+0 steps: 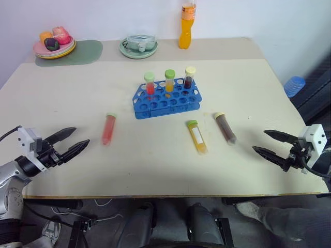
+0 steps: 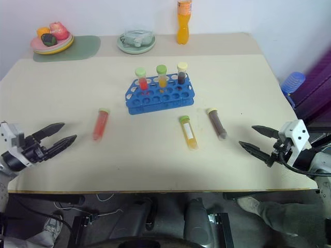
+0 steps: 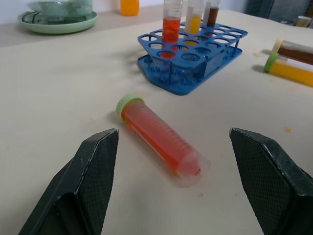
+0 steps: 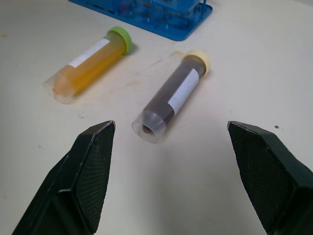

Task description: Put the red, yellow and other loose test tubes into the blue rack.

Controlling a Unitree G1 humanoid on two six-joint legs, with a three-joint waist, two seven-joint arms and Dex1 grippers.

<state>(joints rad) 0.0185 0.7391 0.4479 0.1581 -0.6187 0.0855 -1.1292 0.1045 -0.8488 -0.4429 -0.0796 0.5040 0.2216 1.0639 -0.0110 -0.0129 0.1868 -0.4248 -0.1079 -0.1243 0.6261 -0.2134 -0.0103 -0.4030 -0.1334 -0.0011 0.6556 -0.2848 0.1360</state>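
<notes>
Both the left gripper (image 1: 71, 141) and right gripper (image 1: 270, 143) are held wide apart, empty, near clear capped tubes flanking the perforated blue rack (image 1: 166, 98).

Beige table (image 1: 77, 103) with blue rack (image 1: 166, 101), three loose tubes, plates, orange bottle (image 1: 187, 25).

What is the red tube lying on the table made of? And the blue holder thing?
Red tube: probably clear plastic, since the red liquid shows through its ridged wall; green cap looks like matte plastic. Blue rack: likely moulded plastic, evenly blue and slightly shiny.
</notes>
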